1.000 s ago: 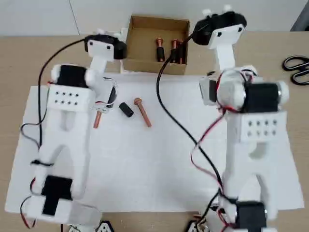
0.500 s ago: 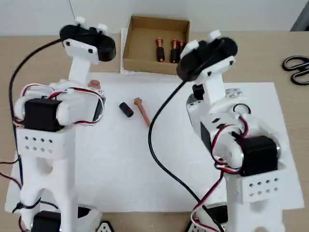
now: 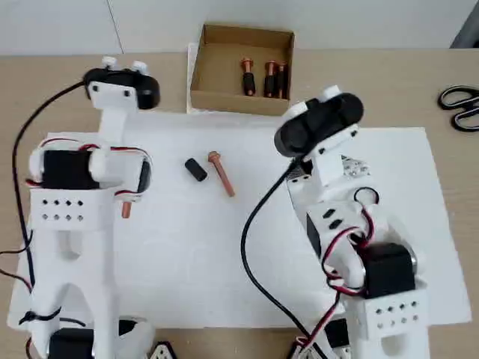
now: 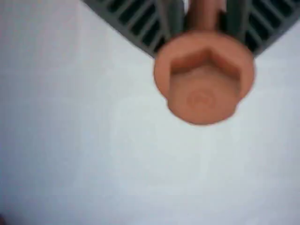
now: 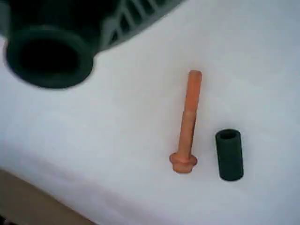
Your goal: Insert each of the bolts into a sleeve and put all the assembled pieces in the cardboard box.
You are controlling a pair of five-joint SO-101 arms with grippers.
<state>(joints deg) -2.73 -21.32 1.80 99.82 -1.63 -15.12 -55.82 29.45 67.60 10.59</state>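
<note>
Bolt [image 4: 204,79] — within left gripper [image 4: 204,13]

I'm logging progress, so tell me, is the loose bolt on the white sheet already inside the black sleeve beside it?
No, the bolt lies bare next to the sleeve, with white sheet showing between them.

The clamped copper-coloured hex-head bolt [image 4: 204,79] is blurred and its shank is cut off at the edge; the close black tubular sleeve [image 5: 49,56] is blurred too; the black-handled scissors [image 3: 458,109] are cropped.
</note>
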